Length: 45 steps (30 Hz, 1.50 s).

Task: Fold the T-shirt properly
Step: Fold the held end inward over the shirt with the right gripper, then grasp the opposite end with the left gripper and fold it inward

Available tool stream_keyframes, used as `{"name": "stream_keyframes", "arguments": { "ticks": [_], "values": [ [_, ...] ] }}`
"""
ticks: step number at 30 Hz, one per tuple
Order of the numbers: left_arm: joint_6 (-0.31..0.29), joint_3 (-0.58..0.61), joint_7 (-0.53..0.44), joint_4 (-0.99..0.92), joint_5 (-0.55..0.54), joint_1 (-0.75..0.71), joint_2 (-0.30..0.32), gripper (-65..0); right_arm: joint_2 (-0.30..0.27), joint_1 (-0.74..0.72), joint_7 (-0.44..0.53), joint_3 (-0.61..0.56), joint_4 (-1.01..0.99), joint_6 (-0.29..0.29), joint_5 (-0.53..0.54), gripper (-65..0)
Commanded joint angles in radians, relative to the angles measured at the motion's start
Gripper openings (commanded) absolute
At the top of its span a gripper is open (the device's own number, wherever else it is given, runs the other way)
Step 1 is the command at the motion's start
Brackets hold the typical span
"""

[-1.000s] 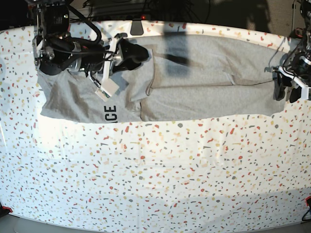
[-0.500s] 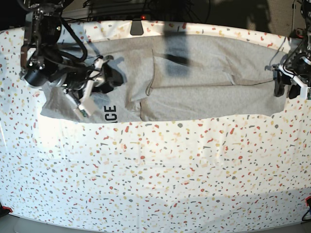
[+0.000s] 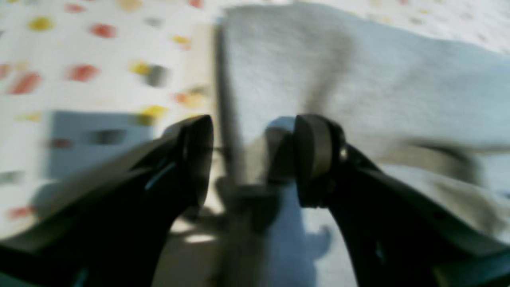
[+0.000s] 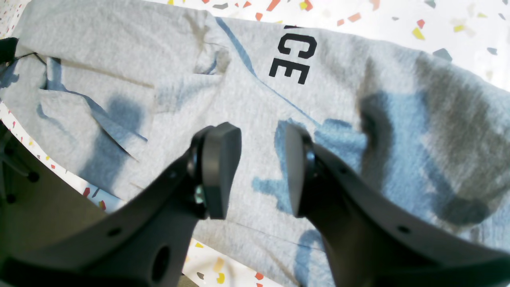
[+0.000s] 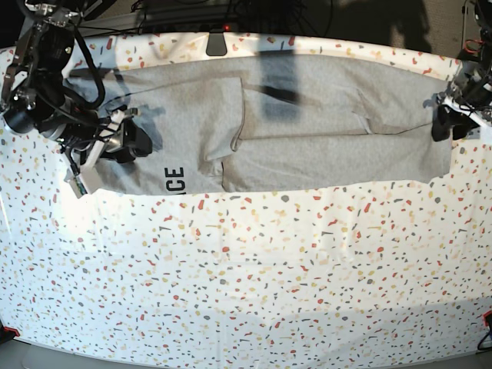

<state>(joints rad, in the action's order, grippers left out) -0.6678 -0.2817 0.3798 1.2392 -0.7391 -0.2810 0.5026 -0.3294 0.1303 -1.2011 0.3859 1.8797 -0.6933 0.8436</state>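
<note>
The near half of the speckled table (image 5: 246, 292) lies bare, and the T-shirt (image 5: 307, 131) stretches as a long band across its far half, just short of the back edge. Over the last second the right gripper (image 5: 137, 144) has drawn back from the middle of the folded flap toward the table's side edge, its fingers (image 4: 221, 169) parted with nothing between them, hanging above the cloth. My guess is that this fold has just been laid and let go. The left gripper (image 5: 450, 123) has shifted slightly at the shirt's other end, fingers (image 3: 197, 155) about half open, the cloth's edge lying between them unpinched. The shirt is heather grey and lightly creased, with the letters "CE" (image 5: 174, 179) showing along its near edge.
</note>
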Motion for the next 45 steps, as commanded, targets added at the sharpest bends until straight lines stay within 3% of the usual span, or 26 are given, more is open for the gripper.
{"name": "stream_keyframes", "arguments": {
  "ticks": [1,5,7,11,14,18,22,25,27,33,37,41,45],
  "values": [
    [-0.024,-0.007,0.014,0.01,-0.022,0.004,0.006,-33.0,-0.011,-0.014,0.023,0.006,0.018,-0.005,0.024,-41.4],
    [-0.03,-0.007,0.047,0.01,-0.024,0.004,-0.023,-33.4,-0.011,-0.014,0.023,0.006,0.018,-0.005,0.024,-41.4],
    [-0.03,-0.007,0.045,0.01,-0.025,0.004,-0.034,-38.5,-0.011,-0.014,0.024,0.006,0.018,-0.005,0.024,-41.4],
    [-0.03,-0.008,0.009,0.01,-0.021,0.004,-0.035,-64.8,-0.012,-0.013,0.023,0.006,0.018,-0.005,0.024,-41.4],
    [-0.029,-0.008,-0.067,0.01,-0.021,0.004,-0.034,-65.0,-0.011,-0.013,0.023,0.006,0.018,-0.005,0.024,-41.4],
    [0.153,-0.008,-0.137,0.01,0.0,0.004,-0.019,-65.0,-0.011,-0.011,0.023,0.006,0.018,-0.005,0.023,-41.4],
    [0.251,-0.008,-0.169,0.01,0.138,0.004,0.031,-65.0,-0.011,-0.011,0.023,0.006,0.018,-0.005,0.023,-41.4],
    [0.352,-0.008,-0.173,0.01,0.167,0.004,0.07,-65.0,-0.011,-0.011,0.023,0.006,0.018,-0.005,0.024,-41.4],
    [0.383,-0.008,-0.174,0.011,0.167,0.004,0.095,-65.0,-0.011,-0.011,0.024,0.006,0.018,-0.005,0.024,-41.4],
    [0.385,-0.008,-0.146,0.045,0.166,0.002,0.133,-65.0,-0.011,-0.011,0.024,0.006,0.018,-0.005,0.024,-41.4],
    [0.384,-0.008,0.006,0.18,0.122,0.0,0.108,-65.0,-0.011,-0.011,0.024,0.006,0.018,-0.005,0.024,-41.4],
    [0.373,-0.007,0.119,0.349,0.052,-0.005,0.014,-65.0,-0.011,-0.011,0.025,0.006,0.018,-0.005,0.024,-41.4],
    [0.312,-0.005,0.189,0.457,0.05,-0.004,-0.134,-65.0,-0.011,-0.011,0.024,0.006,0.018,-0.005,0.023,-41.4]
  ]
}}
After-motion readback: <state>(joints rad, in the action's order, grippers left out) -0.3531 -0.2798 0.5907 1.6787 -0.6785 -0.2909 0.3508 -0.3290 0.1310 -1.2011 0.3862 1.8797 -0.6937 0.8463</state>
